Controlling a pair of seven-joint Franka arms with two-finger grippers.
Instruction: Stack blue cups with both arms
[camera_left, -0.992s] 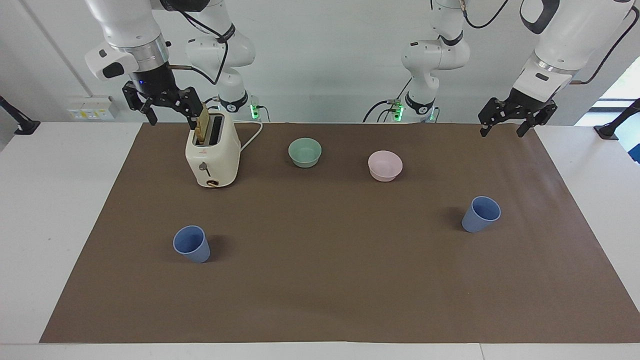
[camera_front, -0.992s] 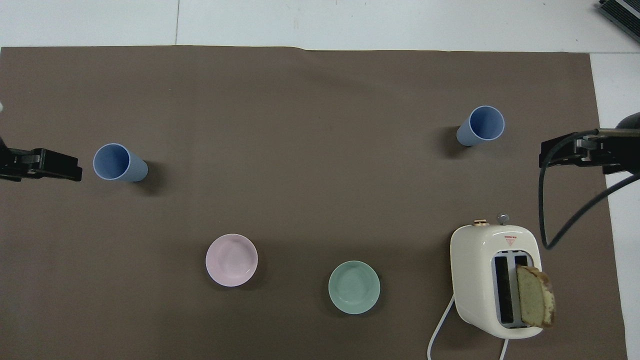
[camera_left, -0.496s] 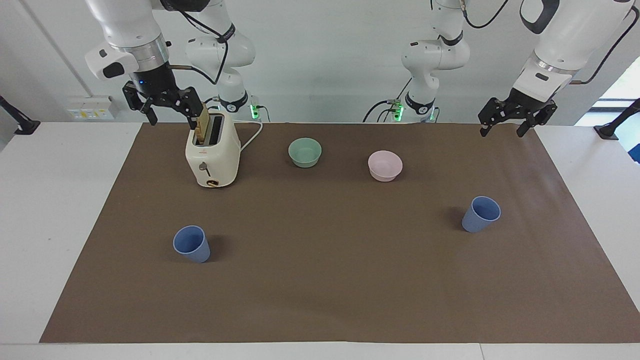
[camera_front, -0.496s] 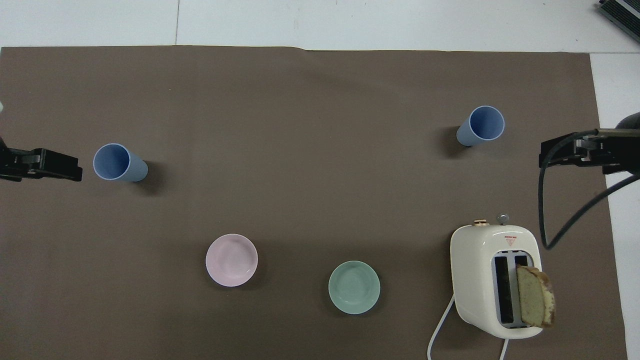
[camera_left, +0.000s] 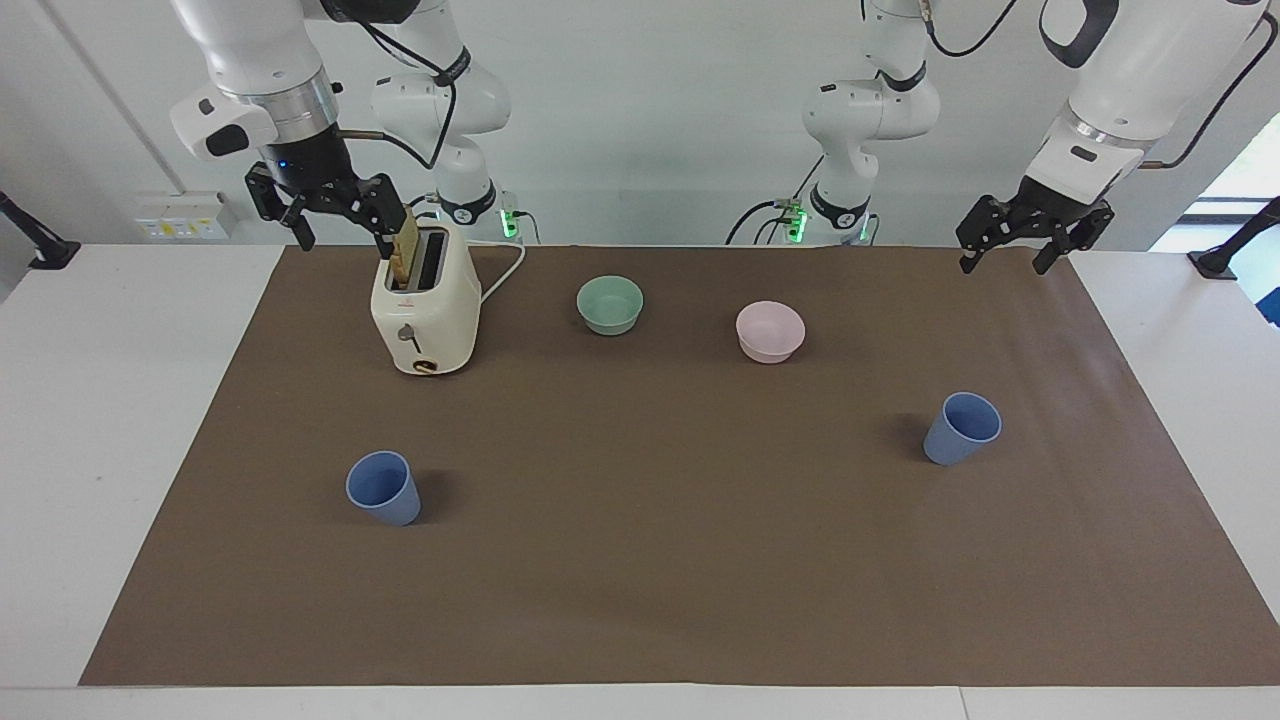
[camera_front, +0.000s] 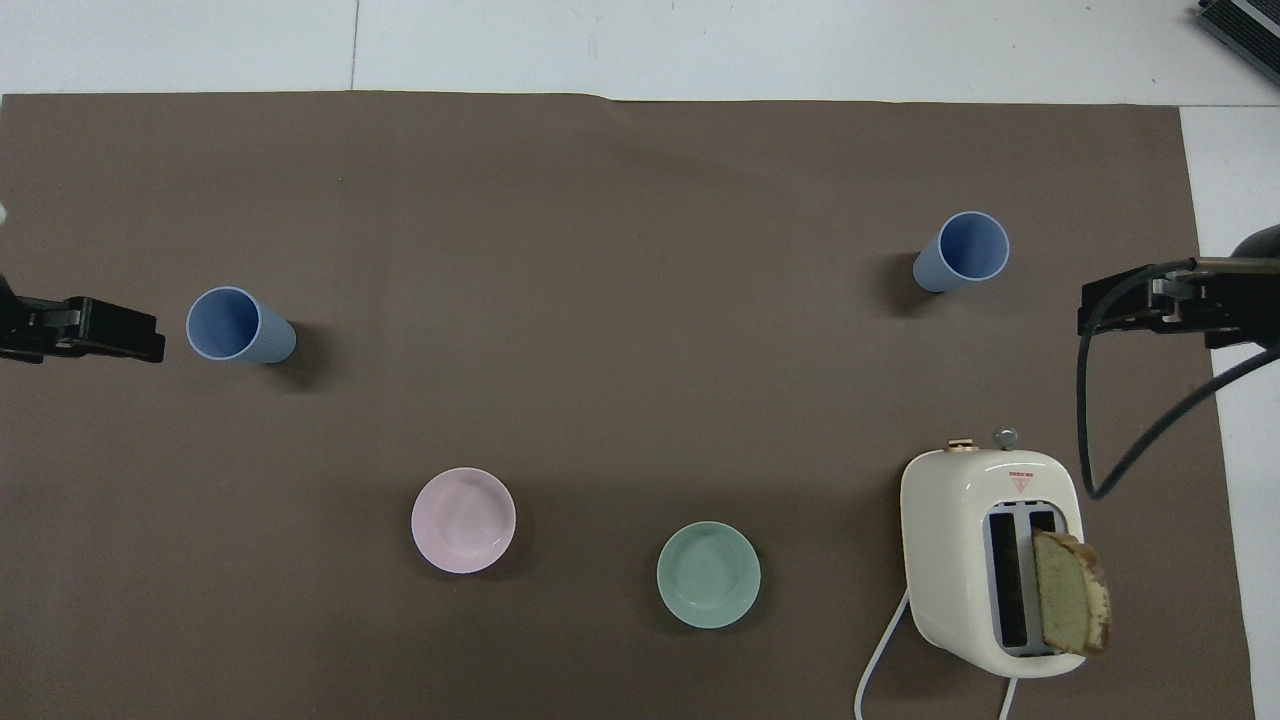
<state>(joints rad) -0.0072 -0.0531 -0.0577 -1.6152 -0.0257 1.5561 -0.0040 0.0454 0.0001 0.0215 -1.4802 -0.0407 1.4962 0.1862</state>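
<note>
Blue cups: one (camera_left: 384, 488) toward right arm's end, one (camera_left: 961, 428) toward left arm's, well apart, both upright.
Hands: left hand (camera_left: 1012, 246) and right hand (camera_left: 333, 215) spread, empty, raised.
Risk: light cup may tip if a finger knocks its rim.
Risk near toaster (camera_left: 426, 302): right hand could catch the bread slice (camera_left: 404, 247).

From above I see two matte periwinkle-blue plastic tumblers, one (camera_front: 240, 326) toward the left arm's end of the brown mat (camera_front: 600, 300), one (camera_front: 962, 251) toward the right arm's end. A cream toaster (camera_front: 990, 560) holds a bread slice (camera_front: 1070, 592).
</note>
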